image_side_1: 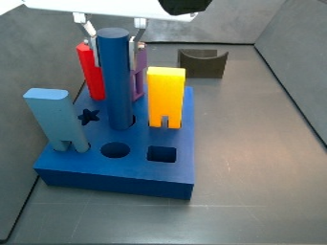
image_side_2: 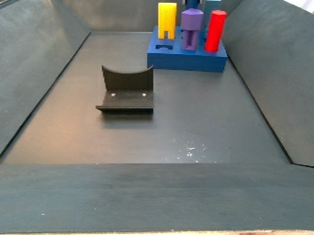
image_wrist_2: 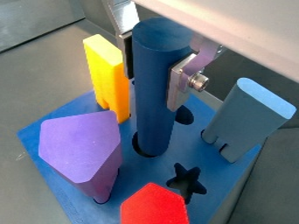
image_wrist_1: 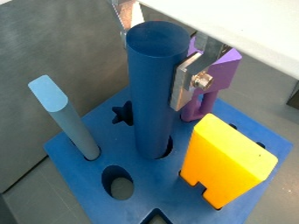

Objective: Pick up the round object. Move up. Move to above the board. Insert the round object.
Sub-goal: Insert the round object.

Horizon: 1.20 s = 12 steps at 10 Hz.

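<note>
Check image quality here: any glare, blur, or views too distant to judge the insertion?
Both wrist views are sharp and evenly lit; the round object is held over its hole in the board, the end effector gripping it near its top, fingers closed. A side view shows the board clearly, with soft shadows. The far side view leaves the board small, the dark floor faintly glossy.

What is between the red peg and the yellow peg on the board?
In a side view, the round object is held between the red peg and yellow peg on the board, the hand at its top.
</note>
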Tool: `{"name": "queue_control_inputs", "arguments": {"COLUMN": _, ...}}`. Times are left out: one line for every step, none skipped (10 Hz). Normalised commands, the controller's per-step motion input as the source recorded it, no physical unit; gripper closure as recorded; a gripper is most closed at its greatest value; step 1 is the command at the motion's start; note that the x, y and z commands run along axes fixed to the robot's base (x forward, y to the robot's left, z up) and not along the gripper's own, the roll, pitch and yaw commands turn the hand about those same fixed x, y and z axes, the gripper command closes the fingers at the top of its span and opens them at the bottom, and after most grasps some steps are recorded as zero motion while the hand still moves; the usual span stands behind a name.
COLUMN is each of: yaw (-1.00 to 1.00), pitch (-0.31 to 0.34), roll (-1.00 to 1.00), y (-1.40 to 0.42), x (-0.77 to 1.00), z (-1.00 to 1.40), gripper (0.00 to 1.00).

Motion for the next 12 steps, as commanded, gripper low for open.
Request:
{"name": "queue_control_inputs", "arguments": {"yaw": 0.00, "pitch": 0.000, "roll": 0.04, "y": 0.00, "x": 0.00, "z": -0.07, "gripper": 1.00}}
{"name": "queue_control_inputs", "arguments": {"yaw": 0.00, "pitch": 0.010, "roll": 0.10, "y": 0.01, "x": 0.00, "z": -0.02, "gripper": 1.00}}
{"name": "queue_control_inputs", "arguments": {"yaw": 0.00, "pitch": 0.029, "roll": 0.09, "y": 0.03, "x": 0.00, "z": -0.03, "gripper": 1.00}}
{"name": "queue_control_inputs", "arguments": {"yaw": 0.00, "pitch": 0.053, "roll": 0.08, "y": 0.06, "x": 0.04, "z": 0.00, "gripper": 1.00}}
{"name": "queue_control_inputs", "arguments": {"yaw": 0.00, "pitch": 0.056, "roll": 0.08, "y": 0.08, "x": 0.04, "z": 0.00, "gripper": 1.00}}
{"name": "queue_control_inputs", "arguments": {"yaw": 0.00, "pitch": 0.051, "roll": 0.09, "y": 0.09, "x": 0.04, "z": 0.00, "gripper": 1.00}}
{"name": "queue_control_inputs", "arguments": {"yaw": 0.00, "pitch": 0.036, "roll": 0.05, "y": 0.04, "x": 0.03, "z": -0.09, "gripper": 1.00}}
{"name": "queue_control_inputs", "arguments": {"yaw": 0.00, "pitch": 0.014, "roll": 0.05, "y": 0.04, "x": 0.02, "z": -0.21, "gripper": 1.00}}
{"name": "queue_control_inputs", "arguments": {"yaw": 0.00, "pitch": 0.021, "roll": 0.07, "y": 0.06, "x": 0.01, "z": -0.15, "gripper": 1.00}}
{"name": "queue_control_inputs", "arguments": {"yaw": 0.00, "pitch": 0.030, "roll": 0.07, "y": 0.07, "x": 0.03, "z": -0.09, "gripper": 1.00}}
{"name": "queue_control_inputs", "arguments": {"yaw": 0.00, "pitch": 0.020, "roll": 0.04, "y": 0.00, "x": 0.07, "z": -0.08, "gripper": 1.00}}
{"name": "queue_control_inputs", "arguments": {"yaw": 0.00, "pitch": 0.000, "roll": 0.00, "y": -0.03, "x": 0.20, "z": -0.07, "gripper": 1.00}}
